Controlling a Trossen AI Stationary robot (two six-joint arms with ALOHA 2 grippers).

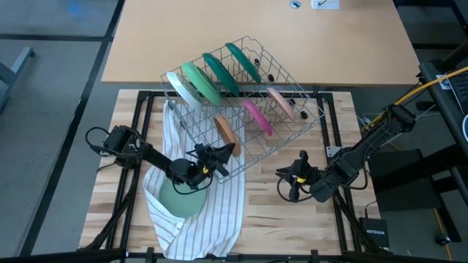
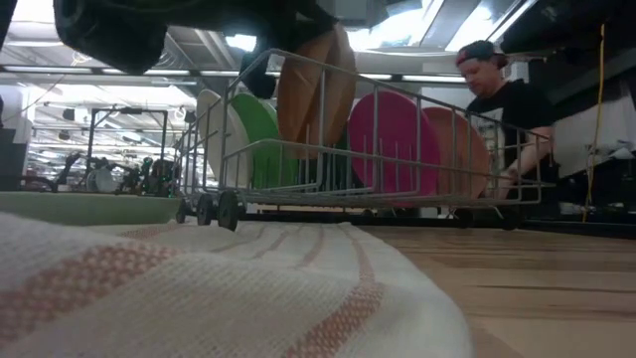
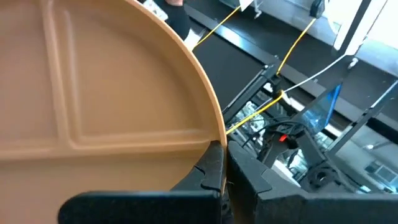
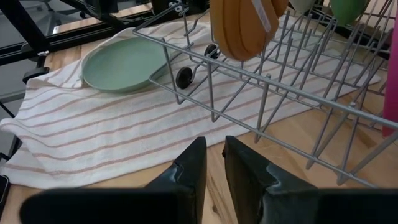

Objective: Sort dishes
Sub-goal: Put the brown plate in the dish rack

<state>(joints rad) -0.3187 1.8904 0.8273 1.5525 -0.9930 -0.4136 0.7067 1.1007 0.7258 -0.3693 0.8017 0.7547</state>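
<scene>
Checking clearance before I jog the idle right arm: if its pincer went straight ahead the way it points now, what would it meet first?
Probably the wire rack: its lower bars cross right ahead of the right pincer, above the table. The striped cloth lies off to one side. Depth is hard to judge.

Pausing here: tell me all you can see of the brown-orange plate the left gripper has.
The brown-orange plate is a round, flat, matte plastic dish with raised ridges dividing its face into compartments, clearest in the left wrist view. It stands on edge, tilted, at the near side of the wire rack, above the striped cloth. The left gripper is shut on its rim. In the low view it hangs among the rack's wires; whether it touches them I cannot tell.
</scene>
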